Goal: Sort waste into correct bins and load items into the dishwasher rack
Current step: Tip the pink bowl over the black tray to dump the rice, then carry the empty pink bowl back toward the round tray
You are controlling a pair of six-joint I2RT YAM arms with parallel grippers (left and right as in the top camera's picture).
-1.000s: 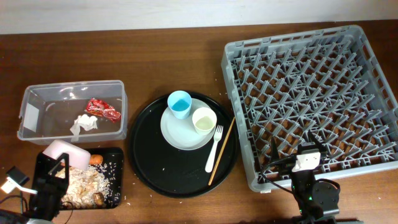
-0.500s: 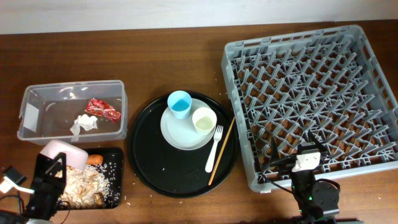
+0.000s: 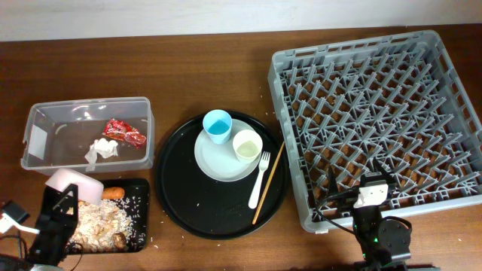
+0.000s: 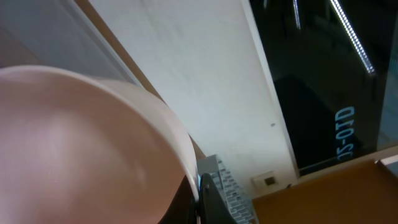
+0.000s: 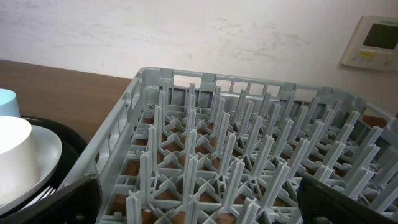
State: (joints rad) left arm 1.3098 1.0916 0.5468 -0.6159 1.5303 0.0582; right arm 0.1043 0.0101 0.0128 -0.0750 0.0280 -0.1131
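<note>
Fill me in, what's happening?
The left gripper, shut on the pale pink bowl, holds it over the shallow black tray of rice scraps and carrot. Red wrapper and tissue lie in the clear tub. Blue cup, cream cup, plate, fork and chopsticks sit on the round black tray. The right gripper is open beside the empty dishwasher rack.

a big round black tray point(image 3: 188, 197) sits on the brown wooden counter point(image 3: 203, 71). a pale wall point(image 3: 151, 15) runs behind, with a small white control panel point(image 5: 375, 42) mounted on it.
</note>
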